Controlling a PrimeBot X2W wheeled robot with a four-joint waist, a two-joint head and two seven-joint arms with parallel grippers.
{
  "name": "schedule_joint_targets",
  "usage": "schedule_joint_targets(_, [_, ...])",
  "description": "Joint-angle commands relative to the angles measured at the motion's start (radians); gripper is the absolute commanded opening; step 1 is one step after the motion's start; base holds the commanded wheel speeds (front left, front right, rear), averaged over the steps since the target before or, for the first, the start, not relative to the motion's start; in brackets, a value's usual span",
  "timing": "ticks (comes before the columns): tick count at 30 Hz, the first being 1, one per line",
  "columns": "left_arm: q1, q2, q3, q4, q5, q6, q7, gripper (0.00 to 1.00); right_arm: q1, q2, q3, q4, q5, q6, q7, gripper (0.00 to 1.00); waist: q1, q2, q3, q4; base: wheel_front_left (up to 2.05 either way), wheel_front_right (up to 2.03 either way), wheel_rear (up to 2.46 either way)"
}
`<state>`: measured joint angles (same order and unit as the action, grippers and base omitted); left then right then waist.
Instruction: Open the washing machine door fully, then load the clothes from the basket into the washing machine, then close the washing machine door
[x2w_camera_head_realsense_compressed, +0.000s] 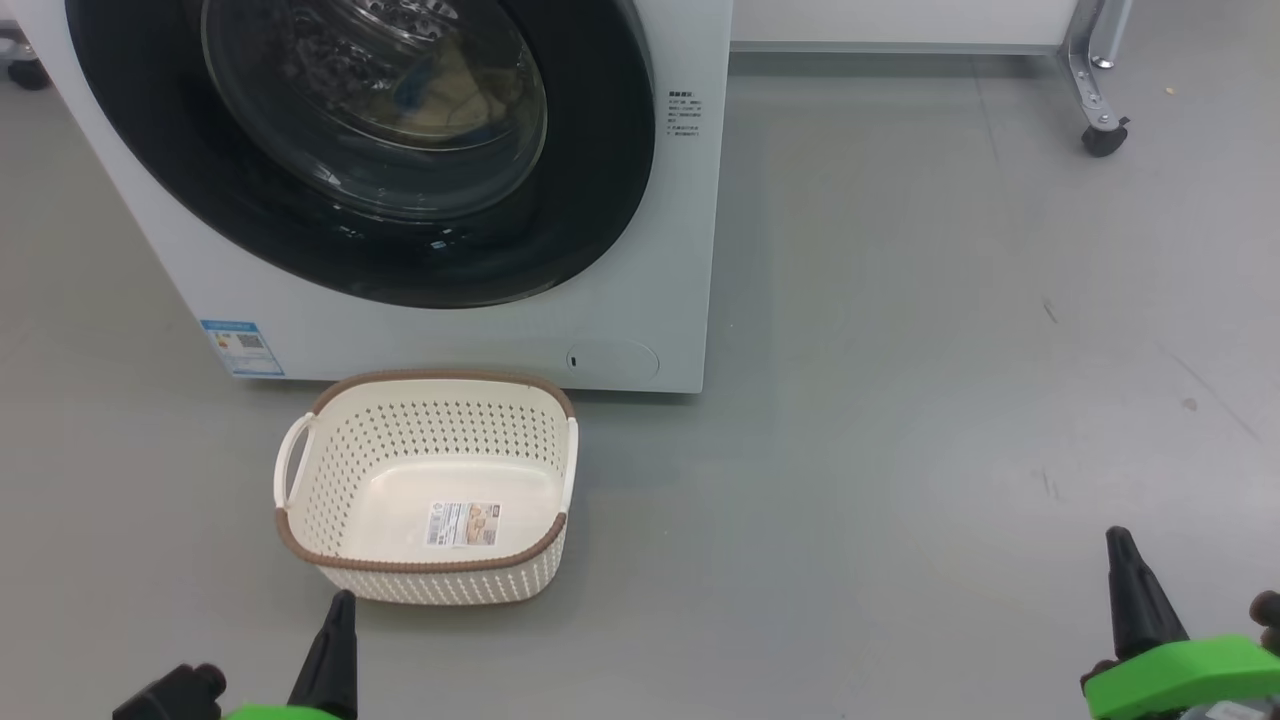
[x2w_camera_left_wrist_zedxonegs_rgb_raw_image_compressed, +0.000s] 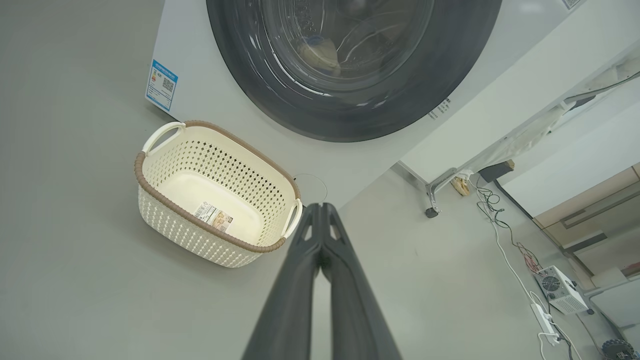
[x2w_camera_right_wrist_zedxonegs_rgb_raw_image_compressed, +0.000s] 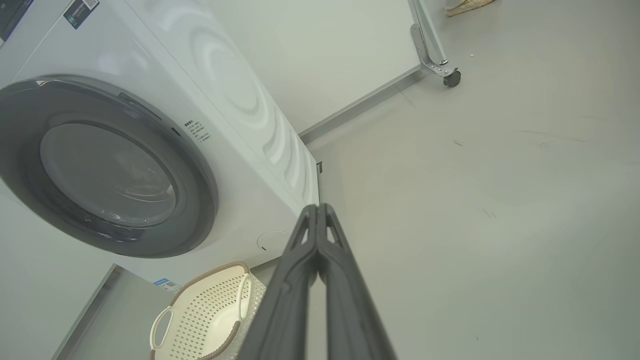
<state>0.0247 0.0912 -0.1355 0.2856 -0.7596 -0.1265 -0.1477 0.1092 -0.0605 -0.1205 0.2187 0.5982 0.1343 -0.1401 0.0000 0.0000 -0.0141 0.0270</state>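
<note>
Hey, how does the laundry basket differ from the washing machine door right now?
The washing machine door is round, glossy black with clear glass; the basket is boxy, cream-white, perforated and brown-rimmed. The door stands upright and shut; the basket sits open-topped on the floor. Pale clothes show behind the door's glass; the basket holds just its label. They sit close together.

The grey floor (x2w_camera_head_realsense_compressed: 900, 400) carries the washing machine (x2w_camera_head_realsense_compressed: 685, 250), the basket (x2w_camera_head_realsense_compressed: 440, 585) just before it, and a caster (x2w_camera_head_realsense_compressed: 1103, 138) well apart.
</note>
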Motion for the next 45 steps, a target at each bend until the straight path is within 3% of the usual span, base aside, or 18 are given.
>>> schedule_joint_targets(1, [-0.054,0.004,0.023,-0.034,-0.030,-0.001,0.007,0.00,-0.059,-0.010,0.001,-0.025,0.036,-0.001,0.007,0.00,0.0000,0.0000,0.000,-0.001,0.00,0.00,0.00])
schedule_joint_targets(45, [-0.094,-0.013,0.131,-0.038,-0.461,-0.003,0.132,0.00,-0.141,0.000,0.003,0.002,0.540,-0.002,0.135,0.00,0.0000,0.0000,0.009,-0.014,0.00,0.00,0.00])
